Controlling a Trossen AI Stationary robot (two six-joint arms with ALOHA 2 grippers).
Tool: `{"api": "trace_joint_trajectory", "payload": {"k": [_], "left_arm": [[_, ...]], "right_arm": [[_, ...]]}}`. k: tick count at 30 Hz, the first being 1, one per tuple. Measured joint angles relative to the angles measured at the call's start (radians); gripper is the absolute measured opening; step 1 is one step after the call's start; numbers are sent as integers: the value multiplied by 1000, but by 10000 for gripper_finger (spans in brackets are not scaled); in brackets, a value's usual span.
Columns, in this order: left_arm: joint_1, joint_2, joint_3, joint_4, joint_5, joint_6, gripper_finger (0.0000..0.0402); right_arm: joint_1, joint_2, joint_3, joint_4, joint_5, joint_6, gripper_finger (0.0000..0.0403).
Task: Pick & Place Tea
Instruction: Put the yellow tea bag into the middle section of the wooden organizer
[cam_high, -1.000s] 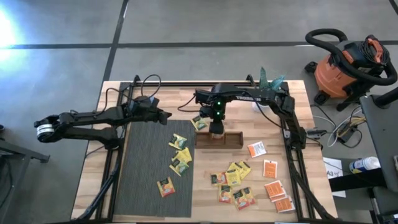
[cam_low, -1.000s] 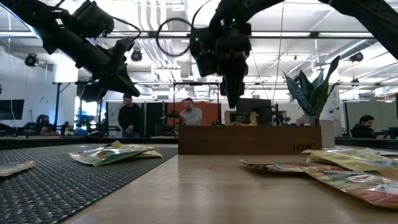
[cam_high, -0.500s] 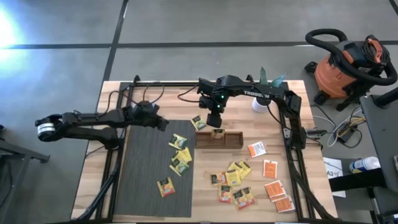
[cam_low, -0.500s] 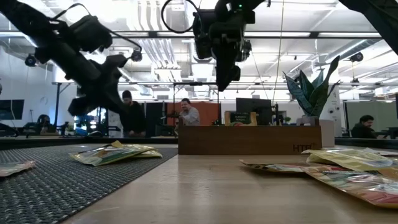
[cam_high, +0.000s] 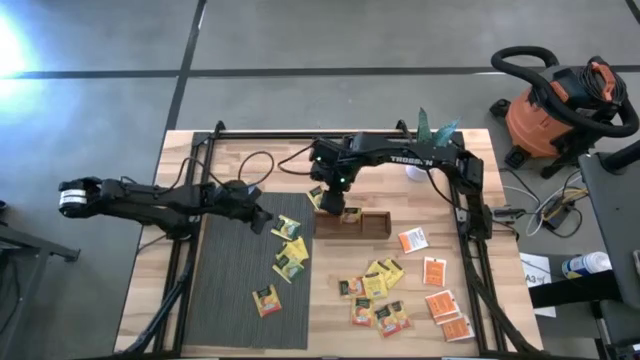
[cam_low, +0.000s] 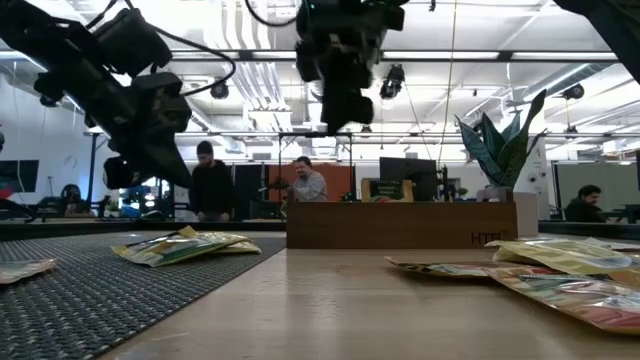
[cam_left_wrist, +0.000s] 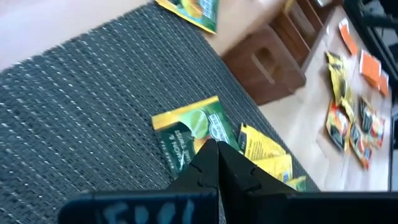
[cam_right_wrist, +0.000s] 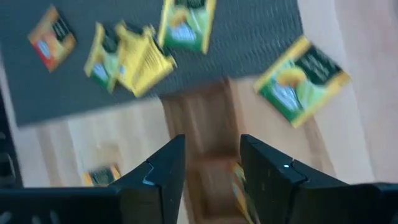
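Small square tea sachets lie flat in several places. Yellow-green ones (cam_high: 291, 250) are on the dark ribbed mat (cam_high: 230, 290). A yellow cluster (cam_high: 372, 285) and orange ones (cam_high: 436, 272) are on the bare wood. One yellow sachet (cam_high: 350, 214) lies in the brown wooden tray (cam_high: 372, 224). My right gripper (cam_right_wrist: 211, 158) hangs open and empty over the tray's left end (cam_right_wrist: 202, 121). It also shows in the high view (cam_high: 333, 205). My left gripper (cam_high: 262, 213) is shut and slants down over the mat, close above a yellow-green sachet (cam_left_wrist: 186, 127).
A yellow-green sachet (cam_right_wrist: 303, 81) lies on the wood beside the tray's far left corner. A plant in a white pot stands at the far right. Black frame rails (cam_high: 470, 220) run along the table's sides. People (cam_low: 305, 185) stand in the room behind.
My right gripper has risen from the tray and drifted toward the table's left, tipping less steeply. My left gripper has sunk and swung toward the near edge, over the mat toward the sachets there. The sachets have stayed put.
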Motion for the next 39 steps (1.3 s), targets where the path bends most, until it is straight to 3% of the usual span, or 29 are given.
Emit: {"api": "trace_joint_trajectory", "payload": {"k": [10,15,27,35,39], "left_arm": [[-90,0,0,0,-11,9,0],[-151,0,0,23,-19,-126,0],[-432,0,2,137,-357,-452,0],[-582,0,2,133,-475,-623,0],[-626,0,2,132,-481,-691,0]], "right_arm": [[102,0,0,249,1,244,147],[156,0,0,246,5,254,143],[300,-2,-1,121,7,244,133],[402,-4,-1,131,206,265,128],[421,0,-1,210,270,349,130]]}}
